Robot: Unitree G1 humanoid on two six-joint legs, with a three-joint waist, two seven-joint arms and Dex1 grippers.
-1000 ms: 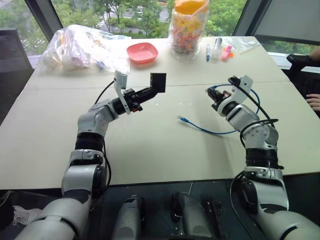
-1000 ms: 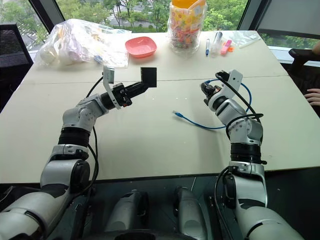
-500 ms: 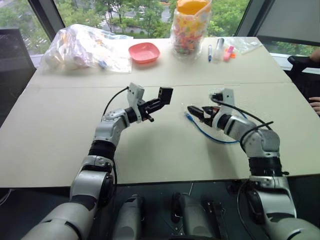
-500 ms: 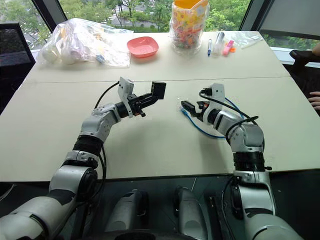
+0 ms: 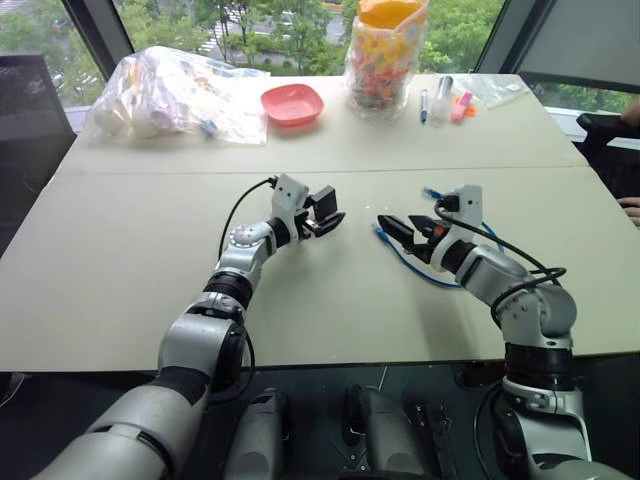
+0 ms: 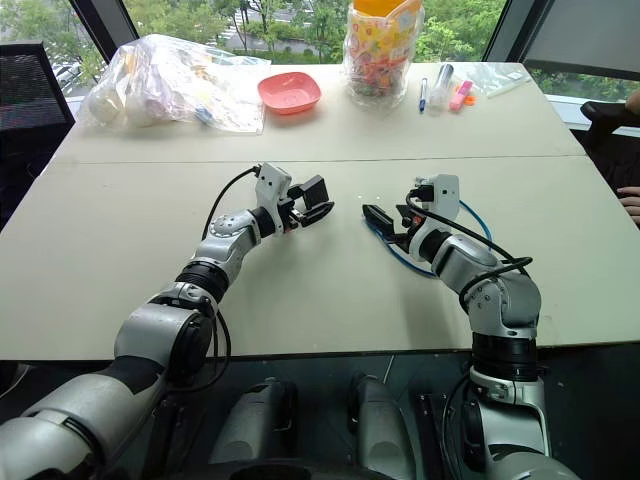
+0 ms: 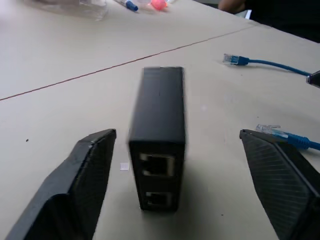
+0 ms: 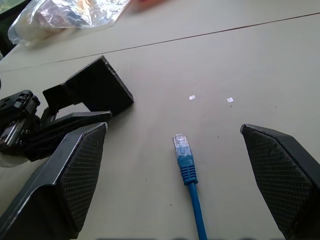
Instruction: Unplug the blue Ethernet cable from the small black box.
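Note:
The small black box [image 7: 159, 110] sits low over the table between the wide-spread fingers of my left gripper [image 5: 322, 210], with a gap on each side. Its two ports face the wrist camera and both are empty. The blue Ethernet cable [image 5: 405, 265] lies loose on the table, and one clear plug [image 8: 181, 145] points toward the box without touching it. My right gripper [image 5: 403, 232] hovers open just above that plug end with nothing between its fingers. The cable's other plug [image 7: 234, 60] rests farther back on the table.
Along the far side of the table stand a pink bowl [image 5: 291, 103], a crumpled clear plastic bag [image 5: 170, 95], a tall jar of colourful sweets [image 5: 385, 55] and some pens [image 5: 440, 100]. A person's hand [image 5: 630, 206] rests at the right edge.
My left gripper came down toward the table with the box and opened, letting it go. My right gripper opened, released the cable and drew back toward me.

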